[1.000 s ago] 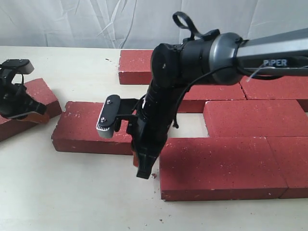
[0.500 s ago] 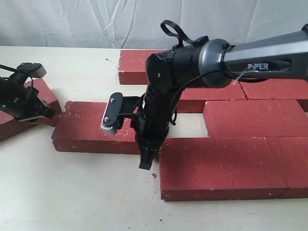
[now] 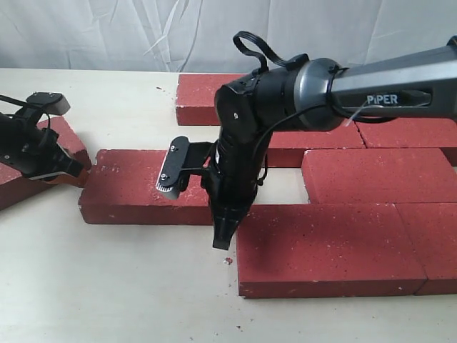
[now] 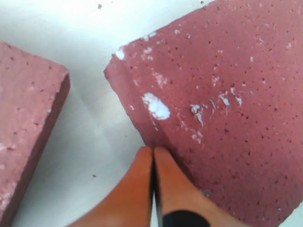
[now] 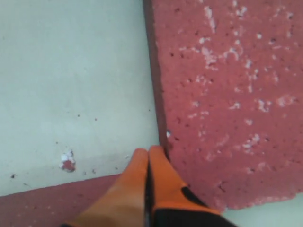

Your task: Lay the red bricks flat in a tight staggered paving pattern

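Where the far-left red brick (image 3: 63, 136) lies angled on the desk (image 3: 114, 286), the left pincer (image 4: 152, 153) is held fully closed, empty, tips at a brick's edge. A loose brick (image 3: 128, 187) is laid flat just beside it. The right pincer (image 5: 149, 153) is likewise closed on nothing, tips against a brick edge, just left of the paved group (image 3: 335, 243) of bricks.

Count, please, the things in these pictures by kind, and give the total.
Red bricks: 8 in view
Grippers: 2 (left gripper, right gripper)
Brick chip: 1
Total: 11
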Action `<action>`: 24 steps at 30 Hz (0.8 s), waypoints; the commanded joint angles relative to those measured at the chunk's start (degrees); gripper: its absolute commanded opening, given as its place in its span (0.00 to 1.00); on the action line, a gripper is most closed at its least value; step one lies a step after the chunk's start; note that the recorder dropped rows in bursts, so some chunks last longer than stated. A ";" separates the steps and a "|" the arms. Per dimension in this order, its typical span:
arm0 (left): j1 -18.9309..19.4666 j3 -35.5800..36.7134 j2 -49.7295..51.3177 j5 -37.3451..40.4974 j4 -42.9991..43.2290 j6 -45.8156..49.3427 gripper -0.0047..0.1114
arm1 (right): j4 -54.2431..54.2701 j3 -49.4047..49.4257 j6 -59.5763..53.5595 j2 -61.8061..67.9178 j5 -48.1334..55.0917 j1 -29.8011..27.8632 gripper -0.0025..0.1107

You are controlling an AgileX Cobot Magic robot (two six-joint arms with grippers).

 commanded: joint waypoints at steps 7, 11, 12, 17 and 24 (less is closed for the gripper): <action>-0.67 -0.25 -0.11 1.33 -1.17 1.17 0.04 | -2.06 -0.39 2.28 -1.46 2.35 -0.03 0.01; -0.67 -0.40 -0.11 1.16 -1.17 1.15 0.04 | 1.82 -0.39 2.28 -4.82 6.64 -0.03 0.01; -0.67 -0.50 -0.11 1.04 -1.17 1.15 0.04 | 1.97 -0.39 2.28 -5.51 7.14 -0.03 0.01; -0.67 -0.64 -0.23 1.16 0.88 -0.37 0.04 | 1.28 2.49 2.28 -9.58 5.99 -5.15 0.01; -0.55 -1.87 -0.51 -3.32 5.27 -10.61 0.04 | 8.34 4.53 6.34 -11.46 -1.97 -18.40 0.01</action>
